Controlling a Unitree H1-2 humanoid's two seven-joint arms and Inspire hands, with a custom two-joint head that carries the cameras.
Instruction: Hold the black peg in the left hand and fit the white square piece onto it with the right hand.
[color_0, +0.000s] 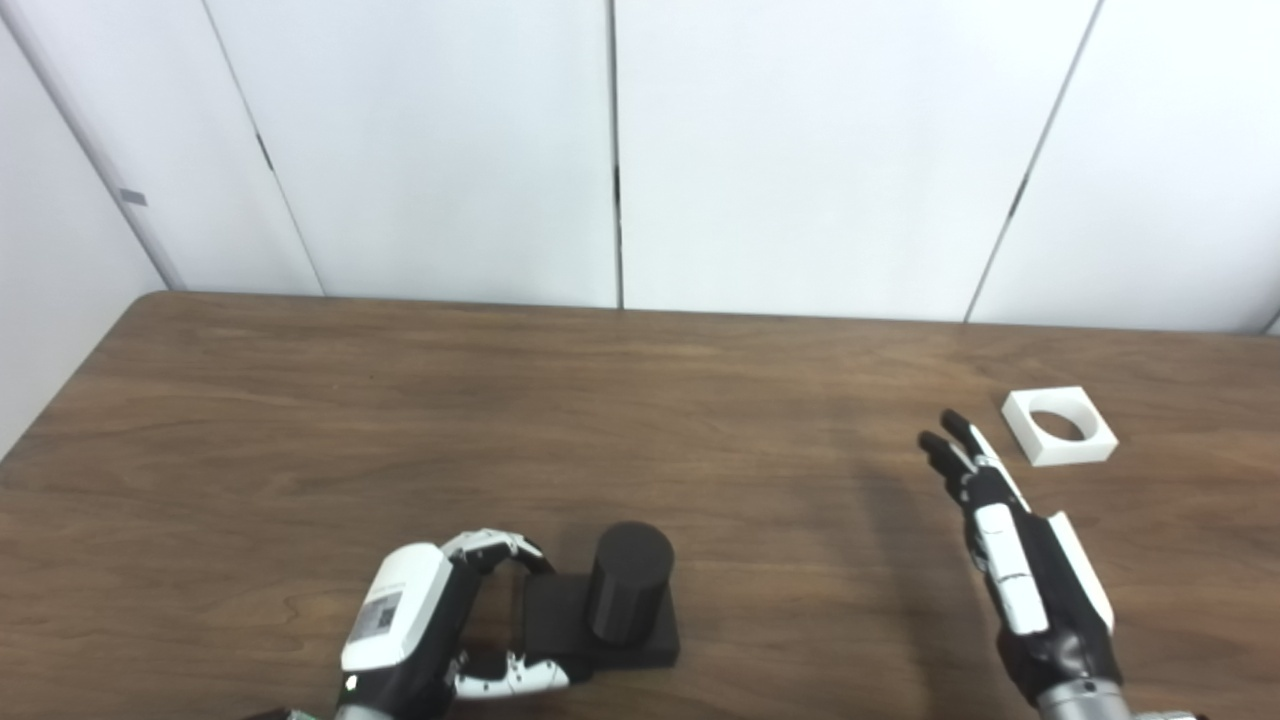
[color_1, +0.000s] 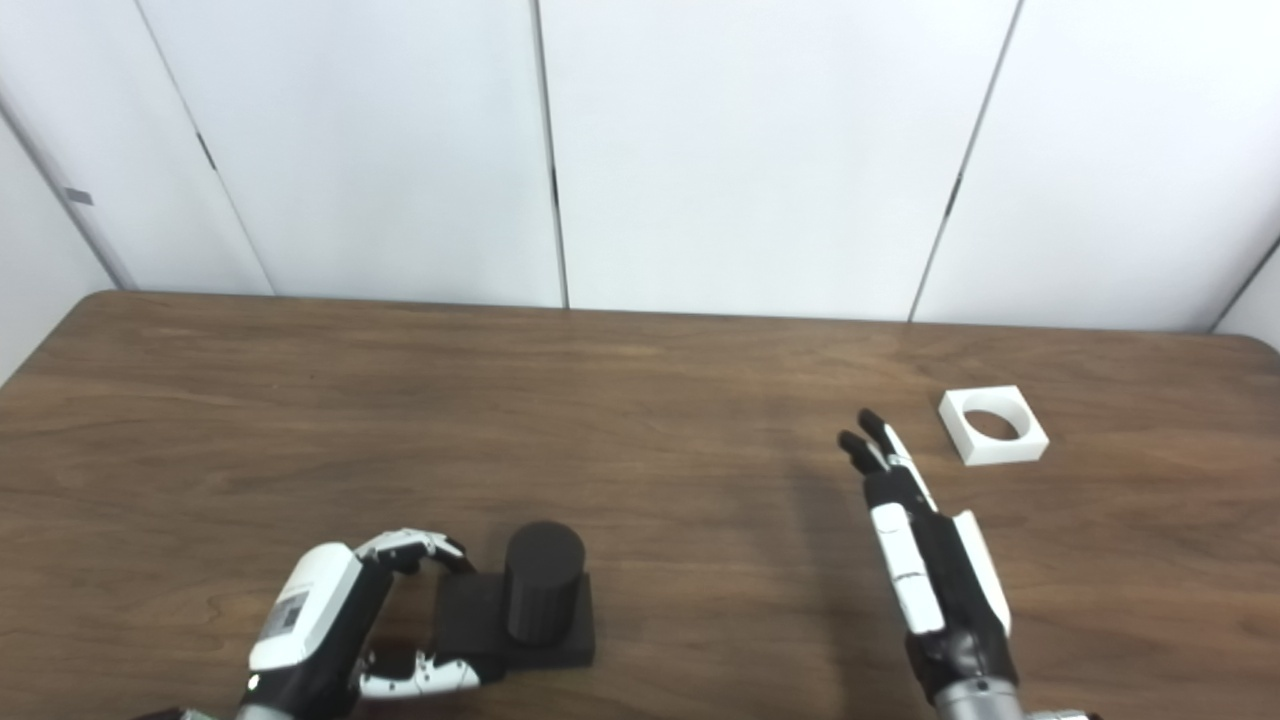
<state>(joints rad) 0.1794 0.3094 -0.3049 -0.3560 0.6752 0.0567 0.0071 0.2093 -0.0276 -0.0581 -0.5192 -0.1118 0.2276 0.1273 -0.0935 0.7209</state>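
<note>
The left hand (color_0: 420, 625) curls around the base of the black peg (color_0: 628, 590), which stands upright on the surface (color_0: 400, 420). The right hand (color_0: 1020, 560) is empty, fingers extended, near the white square piece (color_0: 1059, 426) lying just beyond its fingertips.

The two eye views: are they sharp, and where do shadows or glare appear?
Left eye view: mostly sharp; a soft shadow lies on the table left of the right hand; the black peg shows little surface detail. Right eye view: the same soft shadow; the white square piece is bright, without strong glare.
</note>
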